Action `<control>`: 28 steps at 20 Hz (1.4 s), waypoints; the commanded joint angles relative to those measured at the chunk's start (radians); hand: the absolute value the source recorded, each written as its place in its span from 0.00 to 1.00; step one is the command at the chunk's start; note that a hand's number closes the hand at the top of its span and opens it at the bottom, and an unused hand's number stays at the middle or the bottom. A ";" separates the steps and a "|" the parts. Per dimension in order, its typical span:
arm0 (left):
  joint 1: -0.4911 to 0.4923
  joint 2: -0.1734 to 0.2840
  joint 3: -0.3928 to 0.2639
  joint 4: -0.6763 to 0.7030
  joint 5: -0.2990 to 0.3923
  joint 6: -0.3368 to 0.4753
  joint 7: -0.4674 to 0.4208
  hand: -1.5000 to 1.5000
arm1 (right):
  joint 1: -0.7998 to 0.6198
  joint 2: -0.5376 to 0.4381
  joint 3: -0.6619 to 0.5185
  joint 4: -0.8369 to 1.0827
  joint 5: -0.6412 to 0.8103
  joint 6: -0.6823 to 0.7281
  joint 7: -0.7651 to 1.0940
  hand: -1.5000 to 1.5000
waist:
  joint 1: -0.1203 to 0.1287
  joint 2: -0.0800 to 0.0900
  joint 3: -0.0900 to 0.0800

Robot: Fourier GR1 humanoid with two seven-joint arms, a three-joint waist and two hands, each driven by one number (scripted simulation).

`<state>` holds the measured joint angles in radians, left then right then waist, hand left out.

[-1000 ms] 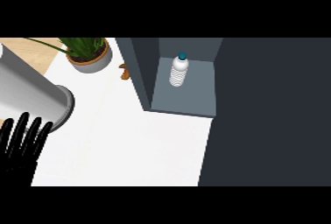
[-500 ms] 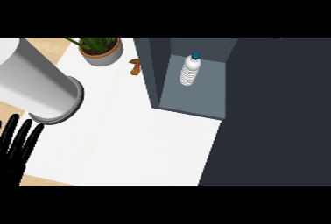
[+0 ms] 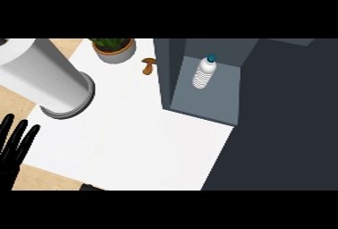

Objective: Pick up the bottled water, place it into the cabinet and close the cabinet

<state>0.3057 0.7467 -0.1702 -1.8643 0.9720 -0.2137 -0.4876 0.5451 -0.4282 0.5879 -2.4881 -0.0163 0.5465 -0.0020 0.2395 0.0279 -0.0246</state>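
Observation:
The bottled water point(image 3: 205, 73), clear and ribbed with a blue cap, stands upright inside the dark grey cabinet point(image 3: 204, 107) at the upper right, on its grey floor. A large dark panel point(image 3: 284, 129), apparently the cabinet's door, fills the right side of the view. My left hand point(image 3: 13, 150) rests open at the left edge, fingers straight and pointing up, far from the bottle. The right hand does not show anywhere.
A tall grey cylinder point(image 3: 49, 80) stands on the white counter point(image 3: 138, 143) at the upper left. A potted plant point(image 3: 114, 48) sits at the back, with a small brown object point(image 3: 148, 66) beside the cabinet's left wall. Wooden surface shows past the counter's left edge.
The whole view has shifted: the cabinet, bottle and cylinder sit further right in the picture. My left hand has slid toward the left edge, showing less.

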 commanded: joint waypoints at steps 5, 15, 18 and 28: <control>-0.011 0.023 0.024 0.024 0.012 -0.023 0.010 0.00 | -0.152 0.002 0.114 -0.017 0.039 0.037 0.129 1.00 | -0.002 0.005 -0.006; -0.005 0.025 0.028 0.033 0.026 -0.044 0.013 0.00 | -0.238 0.031 0.096 0.012 -0.001 0.015 0.172 1.00 | 0.003 0.008 -0.007; -0.015 0.031 0.046 0.035 0.032 -0.049 0.007 0.00 | -0.242 0.062 0.099 0.030 -0.030 -0.004 0.181 1.00 | 0.002 0.016 -0.004; -0.040 0.047 0.063 0.038 0.045 -0.073 0.014 0.00 | -0.247 0.096 0.105 0.103 -0.177 0.015 0.176 1.00 | 0.055 0.049 0.000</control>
<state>0.2727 0.7849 -0.1214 -1.8303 1.0114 -0.2784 -0.4734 0.3263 -0.4080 0.5870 -2.4306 -0.1268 0.5998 0.1130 0.2781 0.0664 -0.0291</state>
